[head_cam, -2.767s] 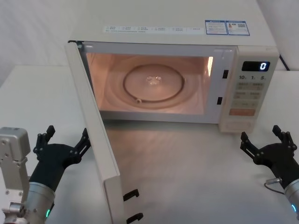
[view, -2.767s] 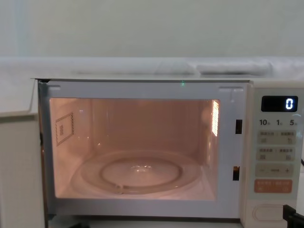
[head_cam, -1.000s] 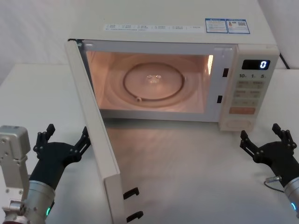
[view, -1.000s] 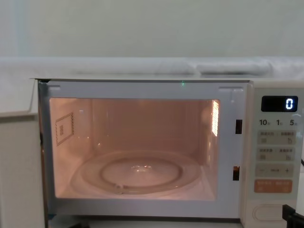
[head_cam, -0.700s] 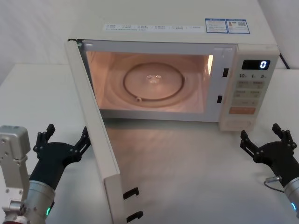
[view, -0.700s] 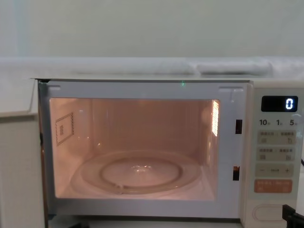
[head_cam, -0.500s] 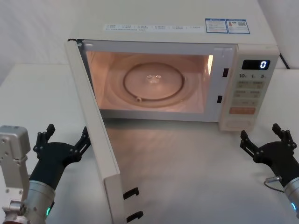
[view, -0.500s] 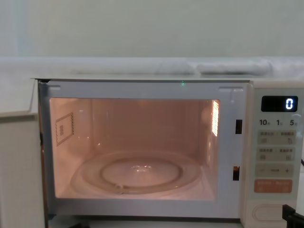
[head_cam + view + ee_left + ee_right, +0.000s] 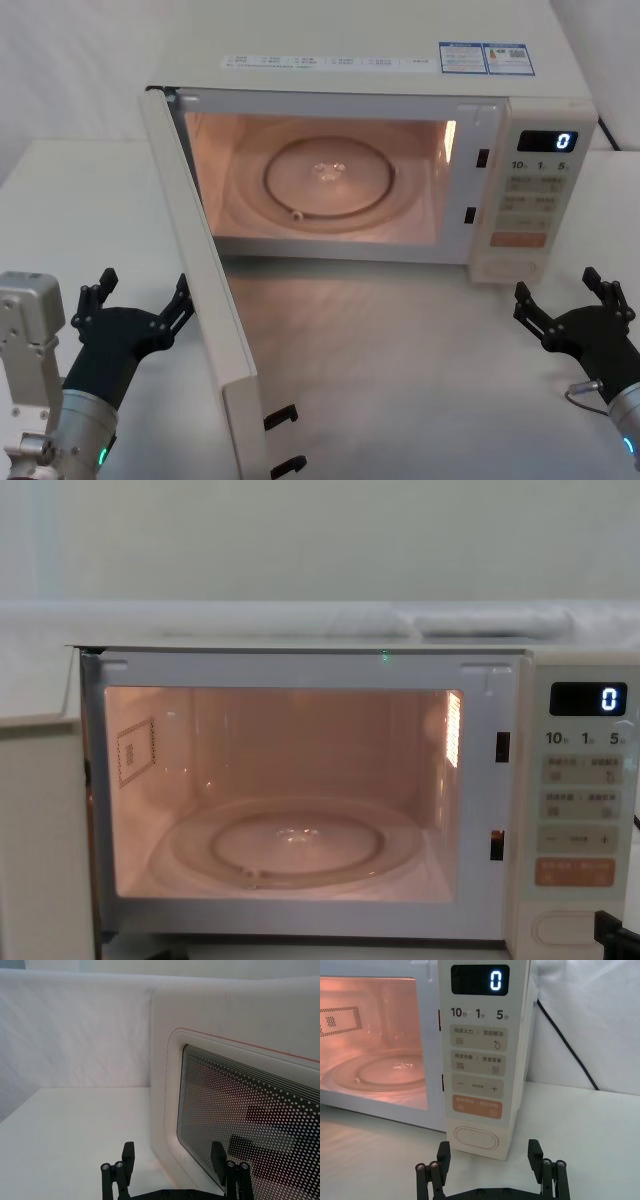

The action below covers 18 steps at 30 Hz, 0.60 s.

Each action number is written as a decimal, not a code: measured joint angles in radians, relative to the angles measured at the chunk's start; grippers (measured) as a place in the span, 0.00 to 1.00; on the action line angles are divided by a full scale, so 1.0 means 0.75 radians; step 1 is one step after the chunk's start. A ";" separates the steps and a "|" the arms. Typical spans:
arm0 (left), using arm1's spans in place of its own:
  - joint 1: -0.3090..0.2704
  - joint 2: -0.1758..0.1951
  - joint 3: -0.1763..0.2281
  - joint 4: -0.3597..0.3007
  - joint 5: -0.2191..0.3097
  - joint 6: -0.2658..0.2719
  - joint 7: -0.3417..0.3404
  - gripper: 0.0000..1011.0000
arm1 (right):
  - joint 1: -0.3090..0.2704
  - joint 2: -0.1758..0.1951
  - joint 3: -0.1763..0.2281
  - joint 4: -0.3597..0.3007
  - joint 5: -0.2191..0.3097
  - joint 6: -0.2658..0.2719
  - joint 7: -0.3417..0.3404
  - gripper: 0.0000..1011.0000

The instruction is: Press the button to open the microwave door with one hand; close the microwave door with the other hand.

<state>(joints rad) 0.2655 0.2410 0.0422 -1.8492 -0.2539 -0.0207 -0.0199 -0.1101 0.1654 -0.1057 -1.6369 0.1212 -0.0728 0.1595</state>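
Note:
The microwave door (image 9: 205, 280) stands swung wide open toward my left, its dotted window (image 9: 240, 1110) close in front of the left wrist camera; its edge shows at the chest view's left (image 9: 40, 840). My left gripper (image 9: 140, 295) is open, low on the table just outside the door's outer face (image 9: 172, 1155). The cream pill-shaped button (image 9: 476, 1139) sits at the bottom of the control panel (image 9: 508, 266) (image 9: 565, 927). My right gripper (image 9: 560, 292) is open, a short way in front of the button and apart from it (image 9: 489, 1152).
The lit cavity holds a glass turntable (image 9: 330, 178). The display (image 9: 480, 980) reads 0, and an orange key (image 9: 477, 1106) lies above the button. A black cable (image 9: 565, 1045) runs behind the microwave on the right. White table (image 9: 400, 370) stretches between the grippers.

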 joint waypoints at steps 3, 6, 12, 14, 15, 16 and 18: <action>0.000 0.000 0.000 0.000 0.000 0.000 0.000 0.99 | 0.000 0.000 0.000 0.000 0.000 0.000 0.000 0.99; 0.000 0.000 0.000 0.000 0.000 0.000 0.000 0.99 | 0.000 0.000 0.000 0.000 0.000 0.000 0.000 0.99; 0.000 0.000 0.000 0.000 0.000 0.000 0.000 0.99 | 0.000 0.000 0.000 0.000 0.000 0.000 0.000 0.99; 0.000 0.000 0.000 0.000 0.000 0.000 0.000 0.99 | 0.000 0.000 0.000 0.000 0.000 0.000 0.000 0.99; 0.000 0.000 0.000 0.000 0.000 0.000 0.000 0.99 | 0.000 0.000 0.000 0.000 0.000 0.000 0.000 0.99; 0.000 0.000 0.000 0.000 0.000 0.000 0.000 0.99 | 0.000 0.000 0.000 0.000 0.000 0.000 0.000 0.99; 0.000 0.000 0.000 0.000 0.000 0.000 0.000 0.97 | 0.000 0.000 0.000 0.000 0.000 0.000 0.000 0.99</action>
<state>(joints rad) 0.2655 0.2410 0.0422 -1.8492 -0.2538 -0.0208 -0.0199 -0.1101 0.1654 -0.1057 -1.6369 0.1212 -0.0728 0.1595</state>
